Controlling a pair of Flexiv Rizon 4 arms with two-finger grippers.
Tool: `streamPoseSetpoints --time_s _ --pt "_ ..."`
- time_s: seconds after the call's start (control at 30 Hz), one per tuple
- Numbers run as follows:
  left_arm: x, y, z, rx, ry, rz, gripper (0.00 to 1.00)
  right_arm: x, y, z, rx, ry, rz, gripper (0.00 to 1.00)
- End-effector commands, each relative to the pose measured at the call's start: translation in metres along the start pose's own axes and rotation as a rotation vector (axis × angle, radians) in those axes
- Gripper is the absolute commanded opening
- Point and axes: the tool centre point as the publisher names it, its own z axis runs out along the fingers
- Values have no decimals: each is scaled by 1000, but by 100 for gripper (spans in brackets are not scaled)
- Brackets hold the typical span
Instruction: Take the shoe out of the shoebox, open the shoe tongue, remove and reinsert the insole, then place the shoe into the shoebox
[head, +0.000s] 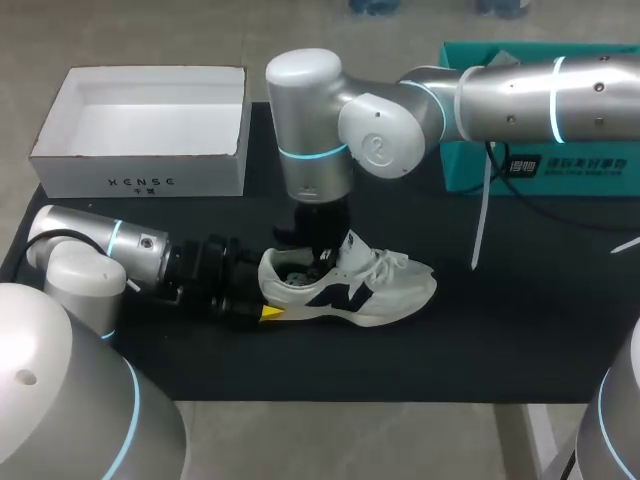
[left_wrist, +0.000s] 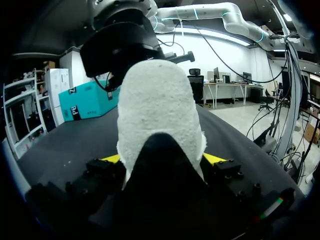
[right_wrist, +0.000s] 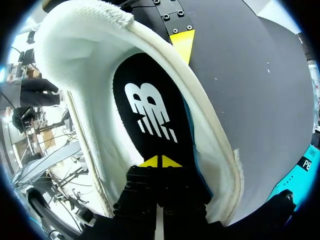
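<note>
Showing the insole stage of the task. The sneaker (head: 350, 290) lies on its sole at the middle of the black bench (head: 520, 340), toe toward 3 o'clock and heel toward 9 o'clock. It is well apart from the open white shoebox (head: 140, 178) at 10 o'clock; a teal carton (head: 540, 170) stands at 2 o'clock. The left pincer (left_wrist: 162, 160), entering level from 9 o'clock, grips the heel (left_wrist: 157, 105) from both sides, a yellow tip showing at each flank. The right pincer (right_wrist: 160, 162), on the arm entering from 2 o'clock, stands upright inside the shoe's mouth. Its two tips are drawn together with only a hairline between them and rest on the insole (right_wrist: 145, 100); nothing is seen caught between them. The insole sits inside the shoe, and one long edge shows a blue underlayer, so it appears not quite flat.

Judgement: the shoe is out, the tongue (head: 355, 245) appears lifted clear of the mouth, and boxing is not yet done. Whether the insole is about to come out or is being seated cannot be told. The next move calls for a firm heel hold while the right tips either hook an edge or press the insole level.

Materials: white mesh upper with pale panels and a dark side logo; white laces (head: 388, 262); fuzzy, towelling-like heel fabric; padded white collar lining (right_wrist: 85, 75); smooth black insole with a white printed emblem; matte cardboard box.
</note>
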Motion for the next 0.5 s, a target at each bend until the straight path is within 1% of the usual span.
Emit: streamPoseSetpoints --time_s 0.03,0.27,0.5 --pt "2 1 0 -1 0 1 0 -4 -2 13 -17 -22 11 0" --pt "2 1 0 -1 0 1 0 -4 -10 -15 -37 -67 41 0" --pt "2 1 0 -1 0 1 0 -9 -18 -39 -48 -100 60 0"
